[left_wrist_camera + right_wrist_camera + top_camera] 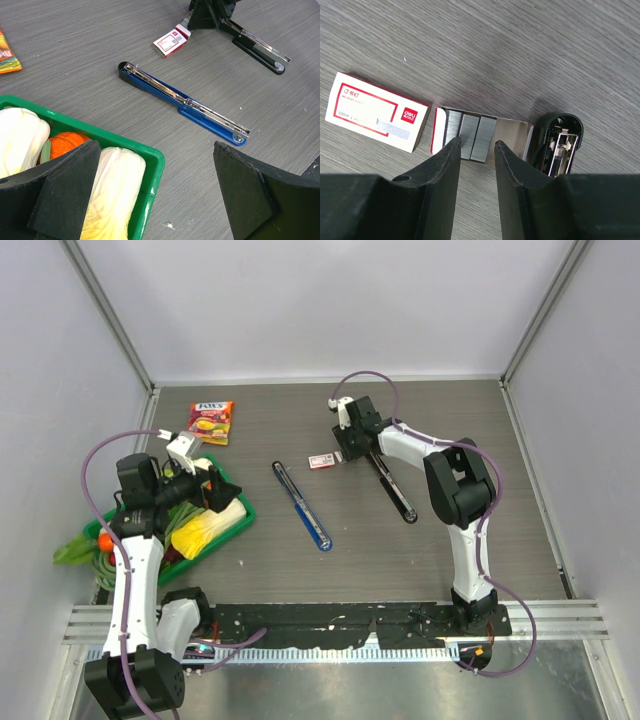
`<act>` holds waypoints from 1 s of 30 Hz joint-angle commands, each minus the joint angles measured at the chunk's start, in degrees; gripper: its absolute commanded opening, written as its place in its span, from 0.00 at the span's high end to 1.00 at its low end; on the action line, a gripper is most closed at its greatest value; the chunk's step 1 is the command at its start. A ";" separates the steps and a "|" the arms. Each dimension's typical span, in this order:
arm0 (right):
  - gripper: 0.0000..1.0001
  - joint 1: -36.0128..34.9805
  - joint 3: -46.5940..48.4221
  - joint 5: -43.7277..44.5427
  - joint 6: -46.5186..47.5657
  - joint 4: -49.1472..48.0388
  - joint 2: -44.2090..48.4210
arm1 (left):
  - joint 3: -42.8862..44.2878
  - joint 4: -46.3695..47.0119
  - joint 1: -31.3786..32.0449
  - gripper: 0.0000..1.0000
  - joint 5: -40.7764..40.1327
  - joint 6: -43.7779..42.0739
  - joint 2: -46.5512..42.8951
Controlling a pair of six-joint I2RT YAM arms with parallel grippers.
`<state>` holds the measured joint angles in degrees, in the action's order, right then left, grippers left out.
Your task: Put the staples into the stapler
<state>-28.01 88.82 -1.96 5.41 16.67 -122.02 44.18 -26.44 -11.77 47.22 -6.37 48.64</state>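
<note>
Right wrist view: the staples (470,134) lie as silvery strips side by side in the open inner tray of their box, at mid-frame. The red-and-white box sleeve (377,112) lies just left of the tray. The black stapler (560,142) has its open end just right of it. The right gripper (477,147) reaches in from the bottom edge, its fingers narrowly apart and framing the lower ends of the strips. I cannot tell whether they pinch the strips.

In the left wrist view the left gripper (155,150) is spread wide and holds nothing. It hangs over the rim of a green tray (150,165) of vegetables at lower left. The blue stapler (182,100) lies opened flat across mid-frame.
</note>
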 commanded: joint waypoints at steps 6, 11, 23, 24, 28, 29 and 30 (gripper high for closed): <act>0.62 -0.03 2.50 4.24 -0.40 -0.85 1.52 | -0.15 2.00 -0.53 0.00 1.47 -0.04 -0.21; 0.62 -0.03 3.12 6.00 -0.14 -0.41 0.47 | -0.24 2.09 -0.62 0.00 1.47 -0.04 -0.30; 0.63 0.06 3.73 7.23 0.83 -0.50 0.11 | -0.33 2.09 -0.80 0.00 1.65 -0.04 -0.13; 0.63 0.06 3.91 7.49 0.92 -0.23 -0.32 | -0.33 2.18 -0.80 0.00 1.73 -0.04 -0.13; 0.63 0.06 3.82 6.70 0.74 -0.06 -1.12 | -0.41 2.27 -0.89 0.00 1.65 -0.04 -0.13; 0.63 0.06 3.91 6.44 0.74 -0.14 -1.29 | -0.41 2.18 -0.89 0.00 1.73 -0.13 -0.13; 0.63 0.06 4.08 6.26 0.66 -0.06 -1.21 | -0.41 2.18 -0.89 0.00 1.65 -0.13 -0.04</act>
<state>-28.01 90.48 3.95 5.89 17.08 -123.00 43.99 -26.39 -12.14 47.62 -6.39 48.64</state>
